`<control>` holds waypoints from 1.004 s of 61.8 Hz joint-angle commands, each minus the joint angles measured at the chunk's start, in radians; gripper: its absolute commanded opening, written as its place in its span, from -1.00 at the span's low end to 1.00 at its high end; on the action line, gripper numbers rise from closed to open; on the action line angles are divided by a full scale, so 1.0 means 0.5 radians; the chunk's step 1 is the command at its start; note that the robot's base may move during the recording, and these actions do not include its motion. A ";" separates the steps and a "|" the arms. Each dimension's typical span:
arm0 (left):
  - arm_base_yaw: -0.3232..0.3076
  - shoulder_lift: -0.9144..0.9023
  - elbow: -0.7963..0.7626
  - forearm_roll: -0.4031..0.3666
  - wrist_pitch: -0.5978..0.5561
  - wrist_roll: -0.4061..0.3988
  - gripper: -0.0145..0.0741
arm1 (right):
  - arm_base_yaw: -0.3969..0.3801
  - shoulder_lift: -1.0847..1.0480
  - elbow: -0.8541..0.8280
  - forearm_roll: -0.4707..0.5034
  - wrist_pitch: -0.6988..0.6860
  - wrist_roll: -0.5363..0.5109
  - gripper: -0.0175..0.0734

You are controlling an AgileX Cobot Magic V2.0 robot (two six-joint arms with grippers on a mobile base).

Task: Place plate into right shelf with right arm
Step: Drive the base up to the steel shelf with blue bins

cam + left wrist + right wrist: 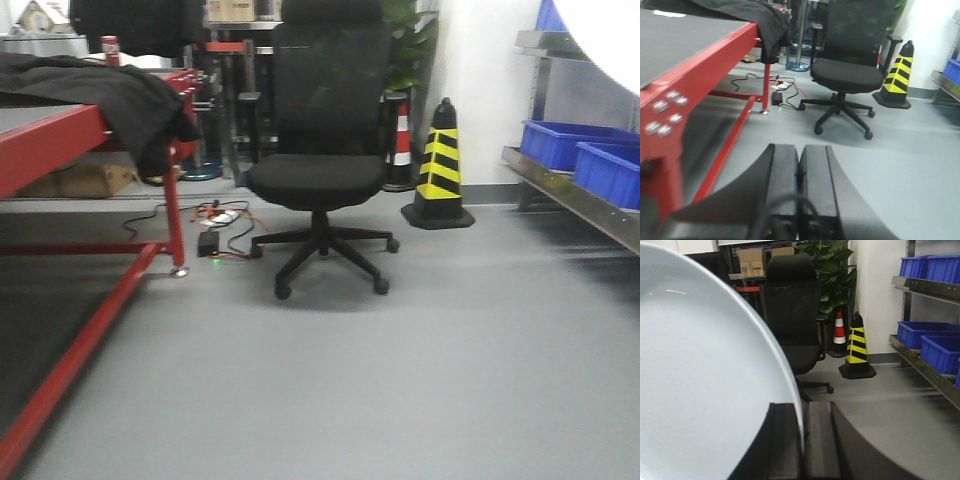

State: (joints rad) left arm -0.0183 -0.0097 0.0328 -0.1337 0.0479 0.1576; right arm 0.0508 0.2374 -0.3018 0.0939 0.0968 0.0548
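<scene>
My right gripper [801, 412] is shut on the rim of the plate [700, 380], a plain white plate with a pale-blue tint that fills the left half of the right wrist view. Its edge also shows at the top right of the front view [605, 35]. The right shelf [925, 287], a stainless-steel rack holding blue bins [927, 342], stands at the right, apart from the plate; it also shows in the front view [575, 190]. My left gripper [799, 152] is shut and empty, above the grey floor.
A black office chair [322, 160] stands mid-floor. A yellow-and-black cone [438, 165] sits by the wall near the shelf. A red-framed table [90, 130] with a black cloth is at the left. Cables and a power brick [215, 228] lie on the floor.
</scene>
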 commanded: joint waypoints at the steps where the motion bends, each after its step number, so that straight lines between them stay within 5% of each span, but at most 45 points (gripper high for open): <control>1: -0.004 -0.020 0.021 -0.016 -0.180 -0.014 -0.96 | -0.012 0.011 -0.064 0.003 -0.194 -0.010 -0.47; 62: -0.004 -0.020 0.021 -0.016 -0.180 -0.014 -0.96 | -0.012 0.011 -0.064 0.003 -0.194 -0.010 -0.47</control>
State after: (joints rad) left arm -0.0183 -0.0097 0.0328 -0.1337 0.0479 0.1576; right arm 0.0508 0.2374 -0.3018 0.0939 0.0988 0.0548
